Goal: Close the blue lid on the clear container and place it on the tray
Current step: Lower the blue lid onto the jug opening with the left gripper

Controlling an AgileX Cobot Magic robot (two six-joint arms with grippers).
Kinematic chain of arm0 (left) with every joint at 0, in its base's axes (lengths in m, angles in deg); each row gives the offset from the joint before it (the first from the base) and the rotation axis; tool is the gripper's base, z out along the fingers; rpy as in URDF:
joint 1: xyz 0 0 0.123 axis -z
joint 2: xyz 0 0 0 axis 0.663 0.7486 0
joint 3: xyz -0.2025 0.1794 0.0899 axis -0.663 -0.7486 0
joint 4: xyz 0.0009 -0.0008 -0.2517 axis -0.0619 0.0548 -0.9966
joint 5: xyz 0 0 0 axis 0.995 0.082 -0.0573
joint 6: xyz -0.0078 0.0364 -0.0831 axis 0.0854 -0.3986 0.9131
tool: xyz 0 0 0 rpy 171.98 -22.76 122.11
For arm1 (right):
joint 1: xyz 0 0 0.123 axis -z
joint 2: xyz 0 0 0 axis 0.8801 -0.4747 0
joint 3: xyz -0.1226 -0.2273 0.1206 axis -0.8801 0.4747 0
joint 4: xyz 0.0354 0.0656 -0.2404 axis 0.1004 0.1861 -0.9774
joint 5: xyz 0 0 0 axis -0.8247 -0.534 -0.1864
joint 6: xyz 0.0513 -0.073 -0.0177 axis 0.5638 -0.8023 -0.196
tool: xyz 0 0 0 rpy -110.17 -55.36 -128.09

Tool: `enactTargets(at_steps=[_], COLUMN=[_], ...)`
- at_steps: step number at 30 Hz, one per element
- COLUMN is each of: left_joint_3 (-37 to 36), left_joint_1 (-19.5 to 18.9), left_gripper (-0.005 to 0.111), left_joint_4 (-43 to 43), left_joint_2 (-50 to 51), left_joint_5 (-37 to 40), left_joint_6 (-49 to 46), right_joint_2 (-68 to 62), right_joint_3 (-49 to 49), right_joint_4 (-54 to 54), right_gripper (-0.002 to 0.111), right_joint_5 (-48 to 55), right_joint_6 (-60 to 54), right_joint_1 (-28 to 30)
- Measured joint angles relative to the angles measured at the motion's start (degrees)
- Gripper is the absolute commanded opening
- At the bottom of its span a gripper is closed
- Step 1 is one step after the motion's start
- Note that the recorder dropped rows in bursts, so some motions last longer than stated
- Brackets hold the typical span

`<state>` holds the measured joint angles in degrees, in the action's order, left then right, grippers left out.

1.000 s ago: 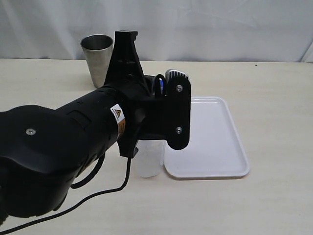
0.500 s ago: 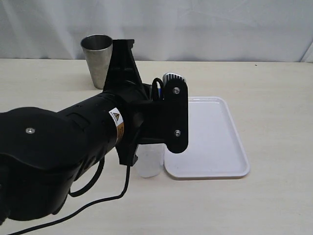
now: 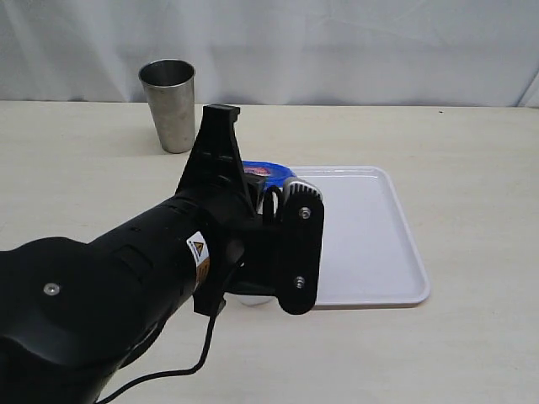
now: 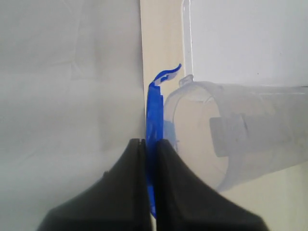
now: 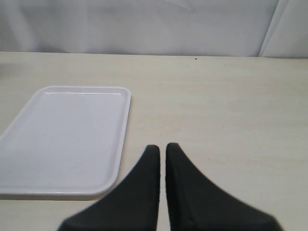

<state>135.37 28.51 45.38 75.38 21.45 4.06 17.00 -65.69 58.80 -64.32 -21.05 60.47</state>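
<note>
L gripper (image 4: pixel 149 142) pinches 1 blue lid (image 4: pixel 155 103) edge-on; 1 clear container (image 4: pixel 240 139) just beside its tips. R gripper (image 5: pixel 162 148) closed, empty; 1 tray (image 5: pixel 62 139) near, ahead of it. 1 steel cup (image 3: pixel 168 101) beyond L gripper.

The fingers of my left end effector (image 4: pixel 148 142) are smooth, matt black plastic; the arm casing (image 3: pixel 101 286) at the lower left of the exterior view has a faint sheen. The blue lid (image 4: pixel 154 110) is glossy blue plastic. The clear container (image 4: pixel 250 139) is translucent, slightly cloudy plastic. The tray (image 3: pixel 379 252) is smooth white plastic with a soft gloss. At upper left, the cup (image 3: pixel 169 103) is brushed metal. The counter (image 3: pixel 480 160) looks pale, matt and faintly grained. The backdrop (image 3: pixel 354 42) is creased white cloth
</note>
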Motion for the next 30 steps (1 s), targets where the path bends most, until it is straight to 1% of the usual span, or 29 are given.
enactTargets(at_steps=[10,14,30], left_joint_3=[-0.21,-1.83,-2.76], left_joint_1=[0.0,0.0,0.0], left_gripper=[0.0,0.0,0.0], left_joint_4=[-3.42,-4.43,-4.41], left_joint_2=[0.0,0.0,0.0], left_joint_5=[-0.35,-2.24,-5.21], left_joint_6=[0.31,0.31,2.49], right_joint_2=[0.0,0.0,0.0], right_joint_3=[0.0,0.0,0.0], right_joint_4=[0.0,0.0,0.0], right_gripper=[0.005,0.005,0.005], right_joint_5=[0.0,0.0,0.0], right_joint_6=[0.0,0.0,0.0], right_joint_1=[0.0,0.0,0.0])
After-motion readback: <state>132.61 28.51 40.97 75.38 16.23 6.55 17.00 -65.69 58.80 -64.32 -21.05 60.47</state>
